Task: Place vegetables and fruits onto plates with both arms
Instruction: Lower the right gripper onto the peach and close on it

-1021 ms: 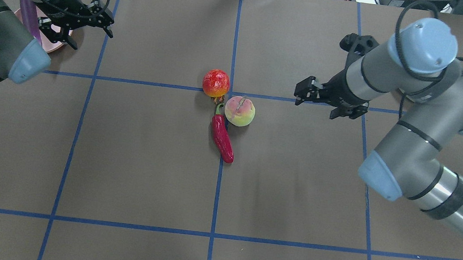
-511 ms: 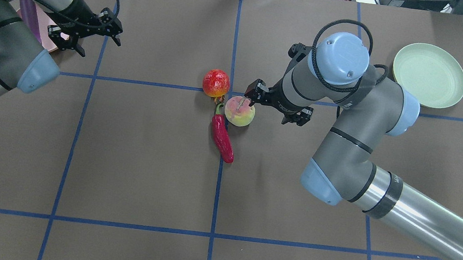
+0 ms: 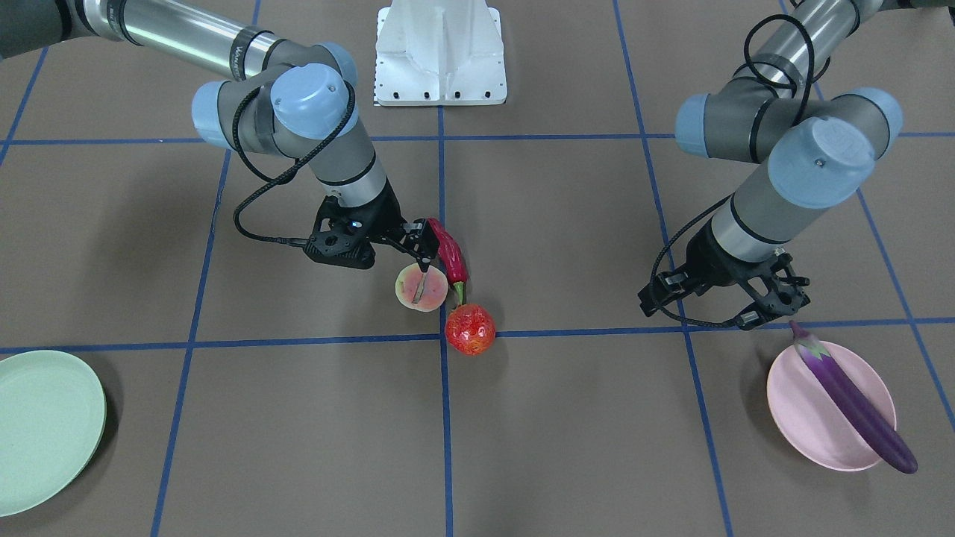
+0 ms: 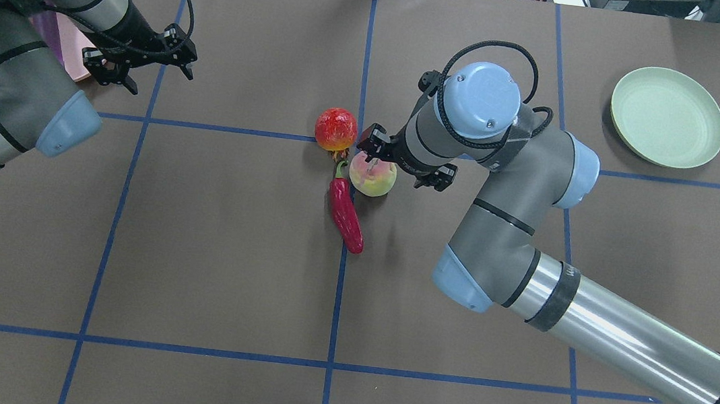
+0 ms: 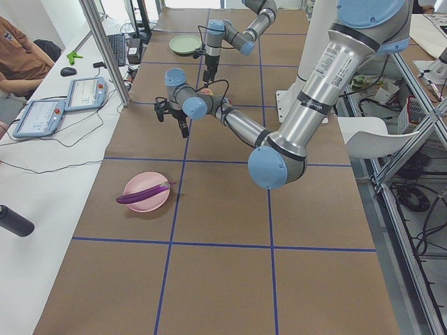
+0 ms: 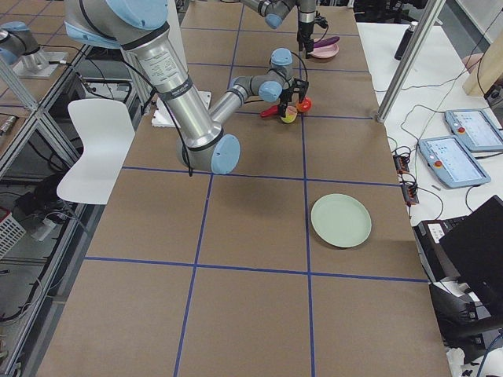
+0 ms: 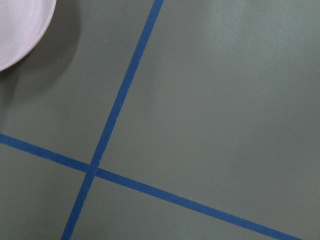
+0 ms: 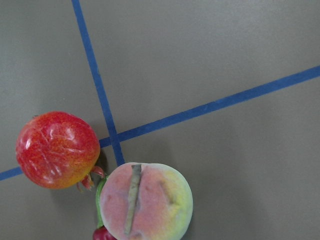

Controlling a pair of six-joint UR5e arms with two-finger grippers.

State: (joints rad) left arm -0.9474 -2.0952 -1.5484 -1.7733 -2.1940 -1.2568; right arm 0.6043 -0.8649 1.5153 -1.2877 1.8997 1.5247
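The peach (image 4: 373, 176) lies mid-table, touching the red chili pepper (image 4: 345, 217) and close to the red-orange fruit (image 4: 336, 129). My right gripper (image 4: 400, 160) hangs open just above the peach (image 3: 421, 289), with one fingertip (image 3: 423, 259) over its top. The right wrist view has the peach (image 8: 145, 202) and the red-orange fruit (image 8: 57, 149) low in the frame. The eggplant (image 3: 850, 403) lies across the pink plate (image 3: 806, 418). My left gripper (image 3: 772, 306) is open and empty, just off that plate's edge. The mint green plate (image 4: 668, 116) stands empty at the far right.
The white pedestal base (image 3: 440, 52) stands at the robot's side of the table. Blue tape lines (image 4: 338, 294) divide the brown cover into squares. A side desk with tablets (image 5: 70, 98) and a seated person (image 5: 17, 49) lies beyond the table's far edge.
My right arm swung left, away from the green plate, and now holds its gripper over the peach. The left gripper drifted a little to the right, away from the pink plate.
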